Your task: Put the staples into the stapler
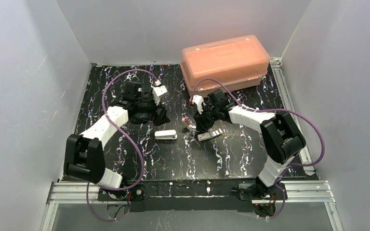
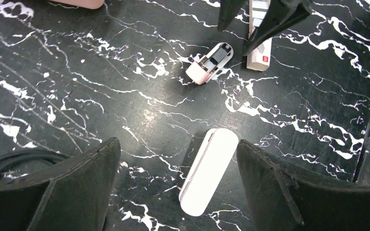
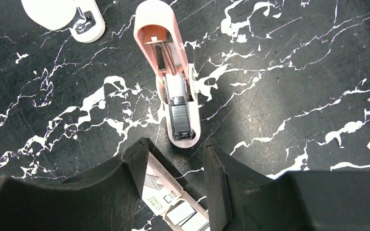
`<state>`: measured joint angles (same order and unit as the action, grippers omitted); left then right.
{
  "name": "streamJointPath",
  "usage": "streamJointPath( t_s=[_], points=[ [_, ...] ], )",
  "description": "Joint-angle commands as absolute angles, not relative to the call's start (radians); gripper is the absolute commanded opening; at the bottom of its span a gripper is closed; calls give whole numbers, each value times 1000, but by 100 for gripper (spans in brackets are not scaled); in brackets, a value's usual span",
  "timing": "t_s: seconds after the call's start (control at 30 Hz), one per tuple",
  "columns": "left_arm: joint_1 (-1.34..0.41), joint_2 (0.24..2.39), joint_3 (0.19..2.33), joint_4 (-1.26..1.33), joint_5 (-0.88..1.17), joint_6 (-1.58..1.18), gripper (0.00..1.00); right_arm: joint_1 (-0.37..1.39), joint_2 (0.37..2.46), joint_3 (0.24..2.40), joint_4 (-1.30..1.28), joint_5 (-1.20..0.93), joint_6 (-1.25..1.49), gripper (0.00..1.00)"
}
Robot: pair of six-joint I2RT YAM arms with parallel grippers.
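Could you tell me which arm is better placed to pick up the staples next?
Right. The right gripper, open, straddles the packet, with the staples lying between its fingers. The left gripper hovers open over the white stapler, farther from them.

The left hand (image 2: 178, 144) hangs with its fingers wide, straddling the white stapler (image 2: 208, 171), with bare counter (image 2: 101, 96) on either side. Beyond it, the pinkish block (image 2: 209, 62) and the staples packet (image 2: 258, 58) crowd the right hand (image 3: 176, 147). A large orange box (image 1: 224, 60) blocks the far right corner. The near counter lies open.
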<state>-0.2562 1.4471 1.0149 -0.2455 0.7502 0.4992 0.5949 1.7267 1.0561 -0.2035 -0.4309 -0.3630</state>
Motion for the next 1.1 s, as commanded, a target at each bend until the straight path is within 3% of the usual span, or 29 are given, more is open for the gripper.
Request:
streamJointPath(
  t_s=[0.0,0.13,0.3,0.47,0.67,0.87,1.07],
  points=[
    [-253,1497,1008,-225,853,595,84,580,1702,1028,-122,-477,-335,53],
    [-256,1548,1030,-198,911,614,77,573,1704,1012,-97,-496,-316,52],
    [-269,1549,1024,-344,947,843,78,557,1667,995,-77,-513,-297,52],
    [-304,1535,1002,-466,894,1005,80,547,1624,977,-48,-545,-283,52],
    [-418,1528,911,-384,729,1019,78,535,1598,977,-49,-552,-278,52],
    [-453,1543,888,-309,637,997,69,526,1573,957,-64,-559,-282,52],
    [-464,1568,904,-292,605,966,51,523,1580,939,-53,-582,-277,51]
  ],
)
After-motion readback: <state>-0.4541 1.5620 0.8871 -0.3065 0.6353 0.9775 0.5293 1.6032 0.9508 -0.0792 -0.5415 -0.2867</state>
